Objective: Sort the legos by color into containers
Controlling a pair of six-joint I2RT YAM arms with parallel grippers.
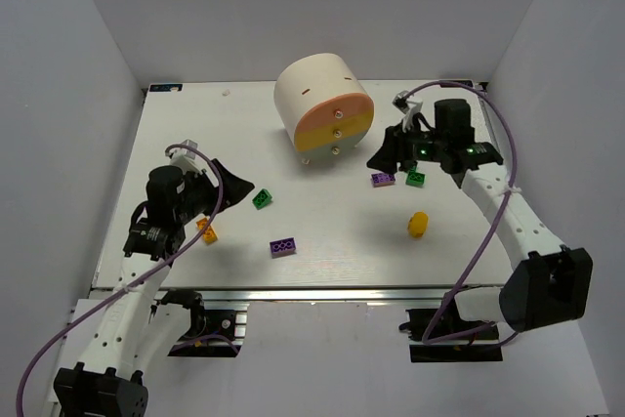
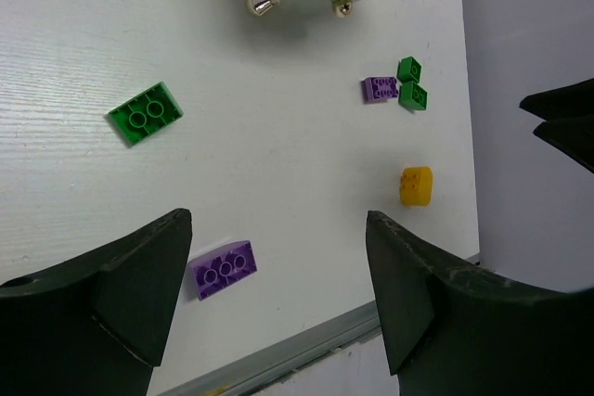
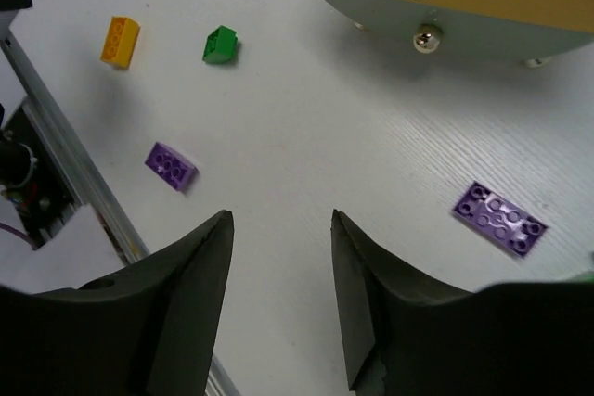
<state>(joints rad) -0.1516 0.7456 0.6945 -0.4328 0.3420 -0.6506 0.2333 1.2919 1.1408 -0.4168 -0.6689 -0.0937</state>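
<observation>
The cream cabinet (image 1: pixel 317 85) stands at the back middle with its peach-orange (image 1: pixel 327 116), yellow (image 1: pixel 342 133) and grey-green (image 3: pixel 483 30) drawers shut. A green lego (image 1: pixel 262 199), an orange lego (image 1: pixel 207 231) and a purple lego (image 1: pixel 283 247) lie at the left. A purple lego (image 1: pixel 383 180), a green lego (image 1: pixel 416 179) and a yellow lego (image 1: pixel 418 224) lie at the right. My left gripper (image 2: pixel 277 220) is open and empty above the near purple lego (image 2: pixel 223 269). My right gripper (image 3: pixel 281 218) is open and empty, hovering left of the other purple lego (image 3: pixel 498 218).
The table's metal front rail (image 2: pixel 306 350) runs along the near edge. White walls enclose the table on three sides. The right gripper shows at the right edge of the left wrist view (image 2: pixel 561 122).
</observation>
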